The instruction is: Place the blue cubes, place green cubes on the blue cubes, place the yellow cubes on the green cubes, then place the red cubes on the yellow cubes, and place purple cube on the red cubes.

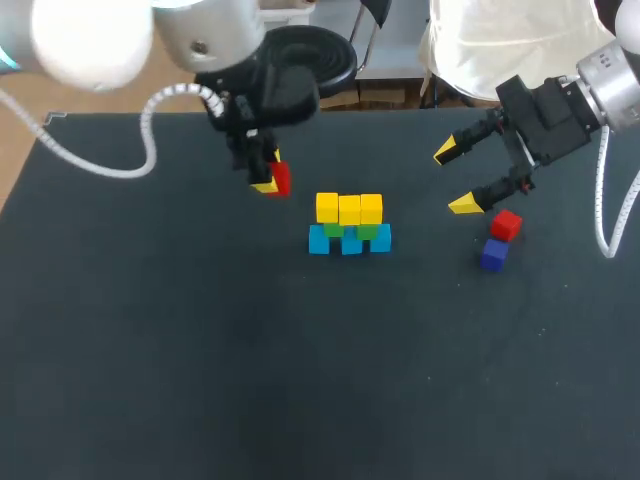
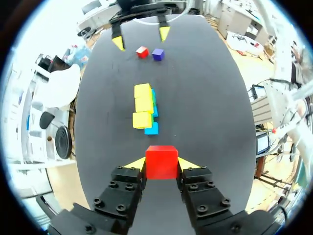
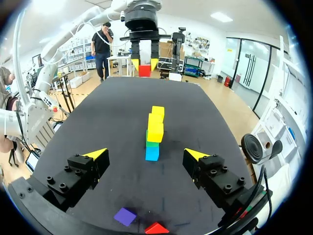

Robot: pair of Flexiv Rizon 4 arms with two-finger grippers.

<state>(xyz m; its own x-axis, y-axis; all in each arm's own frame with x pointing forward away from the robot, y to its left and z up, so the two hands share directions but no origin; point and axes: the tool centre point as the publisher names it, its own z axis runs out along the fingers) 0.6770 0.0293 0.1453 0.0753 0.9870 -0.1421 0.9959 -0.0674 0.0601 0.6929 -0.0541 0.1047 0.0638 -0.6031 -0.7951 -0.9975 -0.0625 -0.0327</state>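
— Where's the red cube (image 1: 281,178)?
— Upper left, squeezed in the left jaws. Right jaws stand wide open.
— Green cubes (image 1: 367,232)?
— Mostly hidden under the yellow cubes (image 1: 348,208), mid-frame.

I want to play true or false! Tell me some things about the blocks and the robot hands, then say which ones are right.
1. The left gripper is shut on a red cube. True.
2. The right gripper is holding a yellow cube. False: it is open and holds nothing.
3. The yellow cubes are the top layer, above the green cubes. True.
4. The purple cube sits on the yellow cubes. False: it lies on the table, right beside a loose red cube, near the right gripper.
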